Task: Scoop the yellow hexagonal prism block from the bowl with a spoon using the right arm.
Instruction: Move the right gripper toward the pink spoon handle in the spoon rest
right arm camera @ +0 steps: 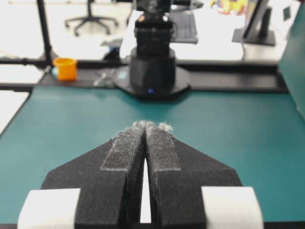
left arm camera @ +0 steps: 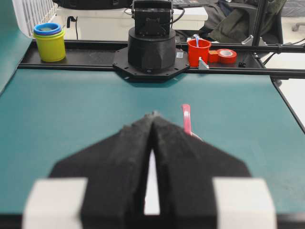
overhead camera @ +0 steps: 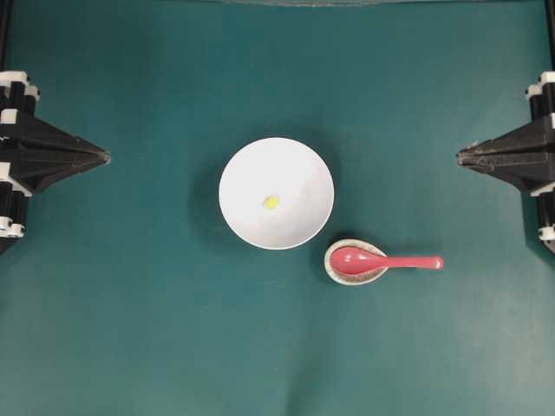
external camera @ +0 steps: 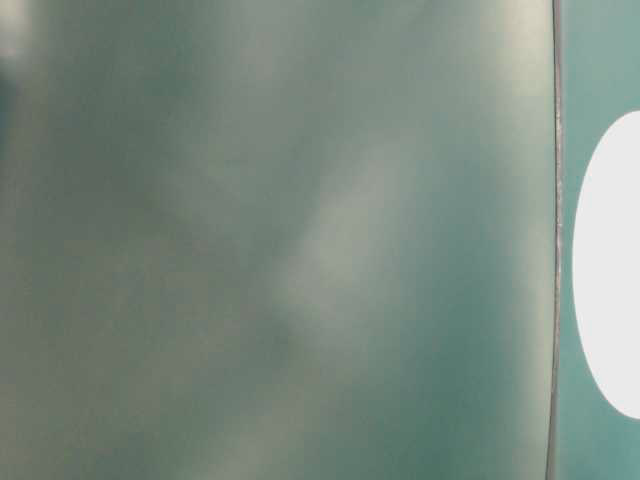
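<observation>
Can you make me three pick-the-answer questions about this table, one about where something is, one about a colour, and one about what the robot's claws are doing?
1. Where is the yellow hexagonal prism block?
A. In the bowl
B. On the spoon
C. On the green table

2. What colour is the spoon?
A. Blue
B. Pink-red
C. White

3. How are the left gripper and right gripper?
A. Both shut, holding nothing
B. Both wide open
C. One holds the spoon

Answers: 1 A, the yellow block sits inside the white bowl. 2 B, the overhead view shows it pink-red, its scoop in the small speckled dish. 3 A, both wrist views show fingertips pressed together, empty.
</observation>
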`<state>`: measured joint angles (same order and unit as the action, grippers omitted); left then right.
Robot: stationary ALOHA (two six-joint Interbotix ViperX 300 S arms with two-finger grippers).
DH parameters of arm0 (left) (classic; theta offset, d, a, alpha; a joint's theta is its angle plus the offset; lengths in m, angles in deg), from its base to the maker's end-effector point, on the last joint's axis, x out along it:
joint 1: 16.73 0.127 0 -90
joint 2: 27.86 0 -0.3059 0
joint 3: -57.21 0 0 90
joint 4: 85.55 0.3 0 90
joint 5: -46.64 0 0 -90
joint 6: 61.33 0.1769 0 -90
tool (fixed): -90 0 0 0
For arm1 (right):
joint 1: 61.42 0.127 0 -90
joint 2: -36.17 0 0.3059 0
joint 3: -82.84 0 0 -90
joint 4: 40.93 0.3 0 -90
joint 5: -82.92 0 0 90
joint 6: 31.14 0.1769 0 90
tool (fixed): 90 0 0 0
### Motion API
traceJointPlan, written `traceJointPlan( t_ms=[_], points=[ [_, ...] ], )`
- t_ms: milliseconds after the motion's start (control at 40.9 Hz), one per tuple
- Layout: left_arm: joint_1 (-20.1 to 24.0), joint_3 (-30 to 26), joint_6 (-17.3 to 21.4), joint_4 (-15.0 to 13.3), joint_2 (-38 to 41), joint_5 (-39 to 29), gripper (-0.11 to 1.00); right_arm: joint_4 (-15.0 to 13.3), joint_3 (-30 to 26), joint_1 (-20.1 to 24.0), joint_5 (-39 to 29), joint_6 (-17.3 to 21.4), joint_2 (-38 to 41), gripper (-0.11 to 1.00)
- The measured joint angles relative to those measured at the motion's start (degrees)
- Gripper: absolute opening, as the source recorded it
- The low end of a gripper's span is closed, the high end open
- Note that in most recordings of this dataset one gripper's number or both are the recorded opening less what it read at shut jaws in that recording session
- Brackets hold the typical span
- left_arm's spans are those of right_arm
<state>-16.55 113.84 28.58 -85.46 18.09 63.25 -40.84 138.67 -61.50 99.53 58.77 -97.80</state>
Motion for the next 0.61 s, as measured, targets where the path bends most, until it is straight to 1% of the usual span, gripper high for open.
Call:
traceJointPlan(
  t_ms=[98, 318, 391, 440, 612],
  points=[
    [-0.09, -0.09, -0.09, 0.26, -0.35, -1.23, -0.01, 0.0, 0.0, -0.09, 0.0, 0.62, 0.35, -0.01],
    [-0.09, -0.09, -0.09, 0.35, -0.62, -1.58, -0.01, 0.09, 0.0, 0.0, 0.0, 1.41, 0.35, 0.0],
    [-0.09, -0.09, -0.09, 0.35, -0.62, -1.58, -0.01, 0.0, 0.0, -0.09, -0.09, 1.32, 0.35, 0.03],
    [-0.09, -0.09, -0.09, 0.35, -0.62, -1.58, -0.01, 0.09, 0.0, 0.0, -0.09, 1.32, 0.35, 0.1],
    [-0.09, -0.09, 0.0, 0.35, -0.62, -1.93, -0.01, 0.09, 0.0, -0.09, -0.44, 1.41, 0.44, 0.45]
  ],
)
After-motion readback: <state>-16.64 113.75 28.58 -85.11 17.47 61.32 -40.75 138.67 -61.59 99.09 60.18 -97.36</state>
